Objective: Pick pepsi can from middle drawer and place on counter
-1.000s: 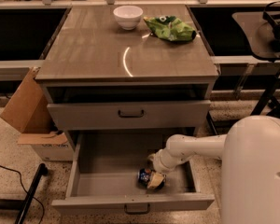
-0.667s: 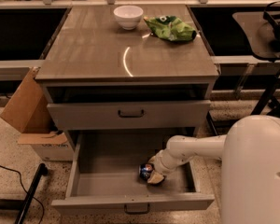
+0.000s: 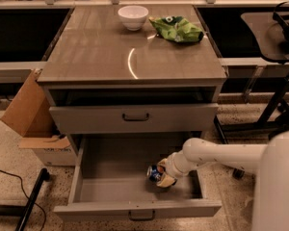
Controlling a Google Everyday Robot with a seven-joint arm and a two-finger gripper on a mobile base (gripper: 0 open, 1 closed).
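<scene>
The pepsi can is pinched, tilted, by the gripper, whose fingers are closed around it inside the open middle drawer, toward the right side. A white bowl and a green bag are seen on the counter above.

A small dark blue soda can with white and red markings sits tilted in the right near part of the wide grey metal drawer. The pale gripper reaches in from the right and is clamped on the soda can. The drawer is pulled far out, with a plain grey tray and a low near front panel bearing a dark bar handle. Above and farther back is the glossy grey-brown rectangular bench, which shows a bright curved reflection.
</scene>
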